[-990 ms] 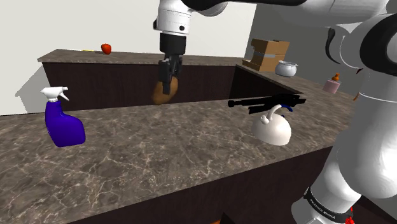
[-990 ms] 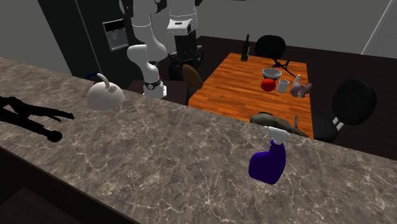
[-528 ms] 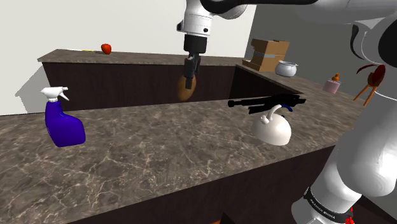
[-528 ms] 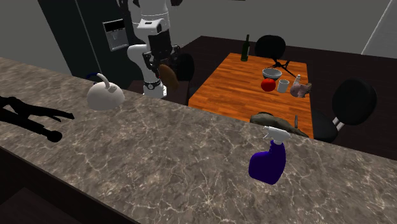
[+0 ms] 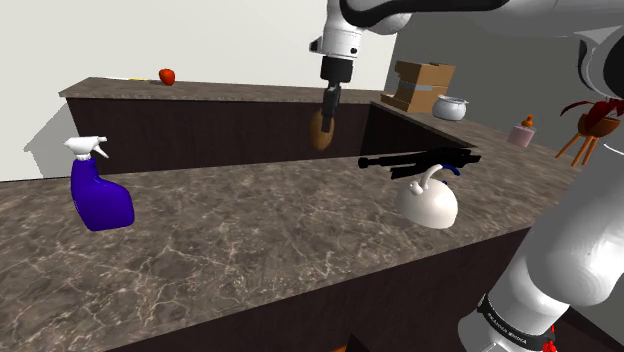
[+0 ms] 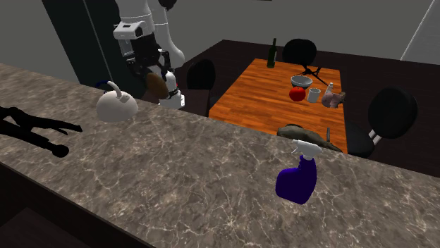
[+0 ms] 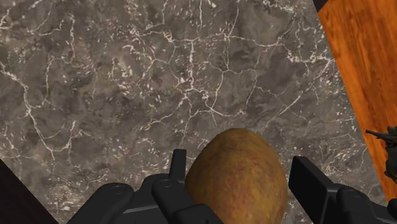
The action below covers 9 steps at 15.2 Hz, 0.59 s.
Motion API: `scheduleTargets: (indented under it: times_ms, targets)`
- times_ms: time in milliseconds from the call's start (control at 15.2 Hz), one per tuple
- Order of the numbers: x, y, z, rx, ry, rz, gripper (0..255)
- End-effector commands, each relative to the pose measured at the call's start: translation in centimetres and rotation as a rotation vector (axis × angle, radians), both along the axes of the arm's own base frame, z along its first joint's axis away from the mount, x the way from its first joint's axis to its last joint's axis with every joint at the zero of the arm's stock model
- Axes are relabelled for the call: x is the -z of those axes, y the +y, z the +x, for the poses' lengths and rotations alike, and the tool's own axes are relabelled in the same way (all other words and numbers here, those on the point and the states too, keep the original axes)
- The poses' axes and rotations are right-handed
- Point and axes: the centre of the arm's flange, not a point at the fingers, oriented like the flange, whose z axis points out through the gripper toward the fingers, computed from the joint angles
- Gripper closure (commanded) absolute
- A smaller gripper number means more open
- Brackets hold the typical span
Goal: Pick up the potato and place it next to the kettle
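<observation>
Gripper (image 5: 327, 113) pinched brown potato (image 5: 320, 133) tight, upper middle of shoulder view, high over marble counter (image 5: 250, 235), probably for carrying to white kettle (image 5: 428, 205), right.

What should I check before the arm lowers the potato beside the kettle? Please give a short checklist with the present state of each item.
1. Grip: the gripper clasps the potato, lifted off the counter: ok.
2. Counter beneath the potato, by the wrist view: ok.
3. Potato next to the kettle: not ok, it hangs in the air, apart from it.
4. Bare counter beside the kettle, on the shoulder view's left: ok.
5. Black object lies on the kettle's side away from the potato, by the second exterior view: ok.
6. Height left above the counter: cannot tell.
</observation>
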Motion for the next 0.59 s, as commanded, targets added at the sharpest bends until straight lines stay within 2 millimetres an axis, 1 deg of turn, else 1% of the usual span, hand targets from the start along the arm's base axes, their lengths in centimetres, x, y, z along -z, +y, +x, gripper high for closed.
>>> scheduleTargets:
  times_ms: [0,528]
  targets:
    - [0.0,-2.5,0.2,-0.002,0.000,0.000,255]
    - [0.0,-13.0,0.8,-0.002,0.000,0.000,255]
